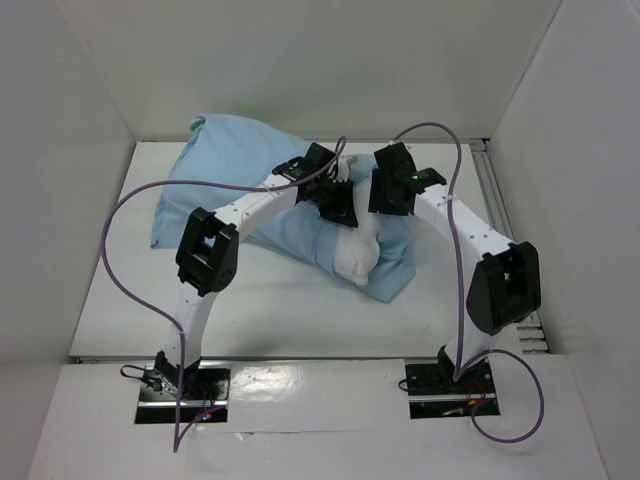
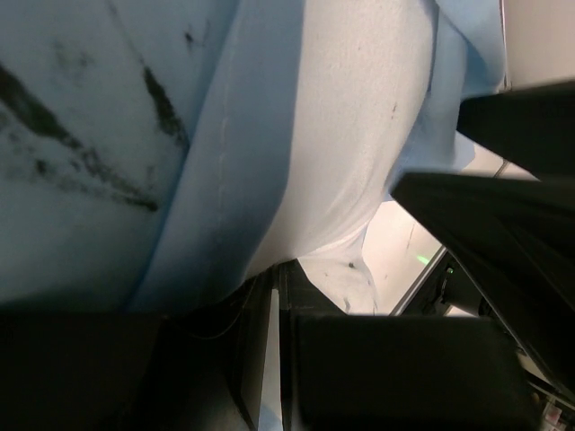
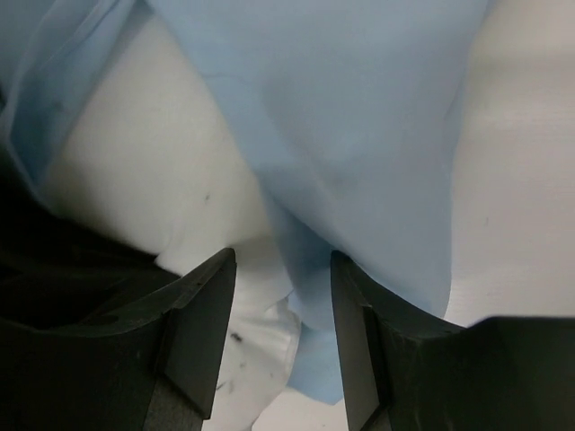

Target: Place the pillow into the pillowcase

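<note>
Two pincers crowd one end of the pillowcase in the top view. Its long axis runs far-left to near-right across the surface, and the pillow pokes a bare white corner out at the near-right end, just below the left pincer, with the right pincer beside it.

Left wrist: white pillow against blue hem, very close — whether that pincer grips, I cannot tell.

Right wrist: fingers moderately parted, blue hem showing in the gap — nothing pinched.

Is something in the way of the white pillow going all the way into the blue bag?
No separate thing shows. The pillow looks mostly inside the pillowcase. Only its near end pokes out, with the pillowcase's own loose cloth bunched around it.
</note>
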`<state>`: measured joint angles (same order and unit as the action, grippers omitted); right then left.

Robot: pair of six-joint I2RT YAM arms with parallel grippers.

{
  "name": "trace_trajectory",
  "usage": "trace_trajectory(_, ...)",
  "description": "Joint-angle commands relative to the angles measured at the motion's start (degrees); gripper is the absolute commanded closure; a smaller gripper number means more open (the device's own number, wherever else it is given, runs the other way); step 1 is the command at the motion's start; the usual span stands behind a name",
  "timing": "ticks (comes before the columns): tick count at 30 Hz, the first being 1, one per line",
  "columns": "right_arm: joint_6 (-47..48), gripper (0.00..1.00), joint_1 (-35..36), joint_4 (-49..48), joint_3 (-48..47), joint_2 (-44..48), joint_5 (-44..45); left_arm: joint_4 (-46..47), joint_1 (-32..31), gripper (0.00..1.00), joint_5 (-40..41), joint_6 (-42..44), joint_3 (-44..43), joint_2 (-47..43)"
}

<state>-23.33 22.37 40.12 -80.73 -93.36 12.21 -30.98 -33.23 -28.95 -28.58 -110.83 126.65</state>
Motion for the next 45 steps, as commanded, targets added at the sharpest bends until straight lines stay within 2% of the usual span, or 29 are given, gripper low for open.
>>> trace_trajectory(1, -0.75, 0.46, 0.39, -4.08, -3.47, -0.94, 4.93, -1.98, 1.50, 0.79, 4.34, 2.47, 2.63, 0.62)
trace_trajectory(5, -0.75, 0.61, 0.39, -5.14, -2.94, -2.17, 6.86, -1.98, 1.50, 0.79, 4.34, 2.47, 2.63, 0.62)
trace_trajectory(6, -0.75, 0.73, 0.39, -5.14, -2.94, -2.18, 6.87, -1.98, 1.50, 0.79, 4.34, 2.47, 2.63, 0.62)
trace_trajectory(9, -0.75, 1.00, 0.39, -4.52, -2.94, -2.01, 8.09, -1.98, 1.50, 0.79, 4.34, 2.47, 2.63, 0.09)
trace_trajectory(11, 0.38, 1.00, 0.39, -3.91, -3.65, -0.86, 6.96, -1.98, 1.50, 0.79, 4.96, 2.47, 2.02, 0.09)
trace_trajectory(14, 4.07, 1.00, 0.39, -3.91, -3.65, 3.35, -0.67, -1.98, 2.12, 0.79, 4.96, 1.25, 0.09, 0.70)
trace_trajectory(15, 5.22, 1.00, 0.39, -4.60, -3.65, 5.54, -6.87, -1.98, 2.82, 0.80, 4.96, 1.24, -0.79, 0.70)
trace_trajectory(17, 8.28, 1.00, 0.39, -5.14, -3.65, 7.57, -13.93, -1.98, 3.53, 0.80, 4.43, 0.63, -4.39, 2.71)
trace_trajectory(18, 9.61, 1.00, 0.39, -6.44, -3.65, 9.15, -23.27, -1.98, 4.05, 0.80, 4.43, 0.11, -7.27, 3.51)
trace_trajectory(20, 12.24, 1.00, 0.39, -6.46, -3.65, 9.78, -32.29, -3.80, 4.58, 0.80, 4.43, 0.10, -10.71, 6.48)
trace_trajectory(21, 13.04, 1.00, 0.39, -7.24, -3.65, 11.26, -41.73, -4.61, 4.58, 0.80, 4.43, 0.10, -12.38, 7.64)
trace_trajectory(22, 13.57, 1.00, 0.39, -7.94, -3.65, 11.97, -46.44, -5.14, 4.58, 0.80, 3.91, 0.10, -14.75, 8.52)
trace_trajectory(25, 13.58, 1.00, -0.22, -13.13, -1.98, 14.78, -57.96, -5.14, 5.10, 0.80, 3.90, -0.51, -14.77, 9.76)
trace_trajectory(27, 13.58, 1.00, -1.53, -13.14, -0.49, 14.79, -57.92, -5.14, 5.11, 0.82, 3.90, -1.12, -13.37, 9.76)
trace_trajectory(29, 13.58, 1.00, -2.94, -9.91, 0.74, 14.79, -53.54, -2.86, 5.63, 0.82, 3.20, -1.74, -11.88, 9.14)
trace_trajectory(30, 12.79, 1.00, -4.25, -8.67, 0.75, 14.79, -50.21, -2.86, 5.64, 0.82, 3.20, -1.74, -11.17, 8.53)
trace_trajectory(31, 11.65, 1.00, -4.96, -7.35, 0.75, 13.92, -41.74, -2.33, 5.64, 0.82, 3.20, -1.74, -11.17, 8.53)
trace_trajectory(34, 9.63, 0.40, -6.90, -1.28, 0.75, 12.86, -30.71, -2.33, 5.64, 0.82, 2.67, -1.74, -11.78, 7.04)
trace_trajectory(37, 6.21, 0.23, -6.90, -0.48, 1.98, 15.74, -21.83, -4.34, 5.64, 0.80, 1.53, -0.35, -12.40, 4.75)
trace_trajectory(38, 5.50, 0.23, -6.90, -0.48, 2.67, 18.02, -20.31, -5.05, 5.64, 0.79, 1.53, 0.27, -12.40, 3.96)
trace_trajectory(39, 4.71, 0.23, -7.51, 0.04, 3.29, 19.26, -18.73, -5.66, 5.64, 0.70, -0.21, 0.97, -11.44, 1.78)
trace_trajectory(40, 2.70, 0.28, -7.52, 0.57, 3.30, 20.40, -16.97, -6.36, 5.64, 0.63, -2.14, 2.02, -10.82, 0.80)
trace_trajectory(43, -0.21, 0.34, -8.04, 2.15, 5.49, 24.18, -12.40, -9.18, 5.64, 0.51, -8.04, 3.08, -8.37, -3.14)
trace_trajectory(45, -1.36, 0.34, -8.57, 3.55, 7.24, 25.51, -11.77, -10.23, 3.80, 0.44, -4.92, 4.84, -5.21, -6.49)
